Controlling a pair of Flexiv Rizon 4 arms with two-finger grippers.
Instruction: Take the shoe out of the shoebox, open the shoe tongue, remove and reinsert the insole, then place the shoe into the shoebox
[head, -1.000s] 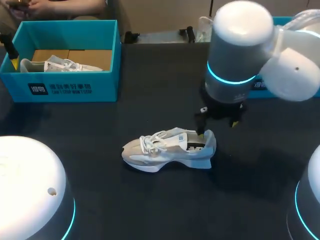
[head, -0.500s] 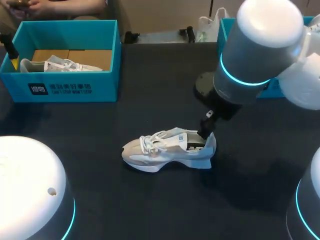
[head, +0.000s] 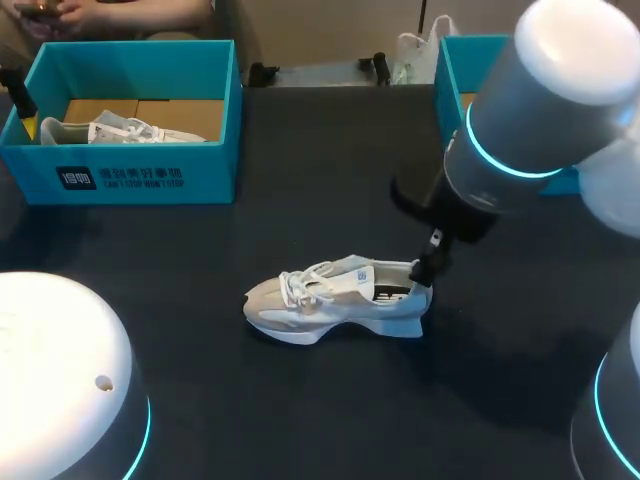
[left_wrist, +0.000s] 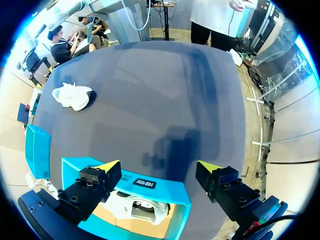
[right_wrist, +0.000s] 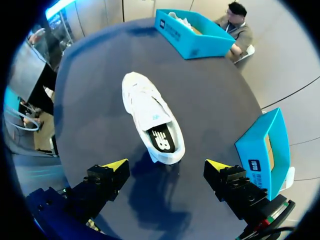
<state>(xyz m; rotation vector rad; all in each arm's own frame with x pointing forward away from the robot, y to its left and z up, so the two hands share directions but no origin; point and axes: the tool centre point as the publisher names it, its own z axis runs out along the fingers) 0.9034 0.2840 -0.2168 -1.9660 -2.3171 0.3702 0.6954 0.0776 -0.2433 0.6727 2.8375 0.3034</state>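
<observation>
Shoe (head: 340, 300) upright at centre of table (head: 300, 410); insole (right_wrist: 162, 141) in.
Right gripper (right_wrist: 167, 165) spread wide, empty, at the heel; left gripper (left_wrist: 159, 166) likewise spread over shoebox (head: 120, 180), far left corner.

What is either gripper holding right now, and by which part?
Nothing. The right gripper is open, with the heel of the shoe just ahead of it; the left gripper is open above the shoebox.
</observation>
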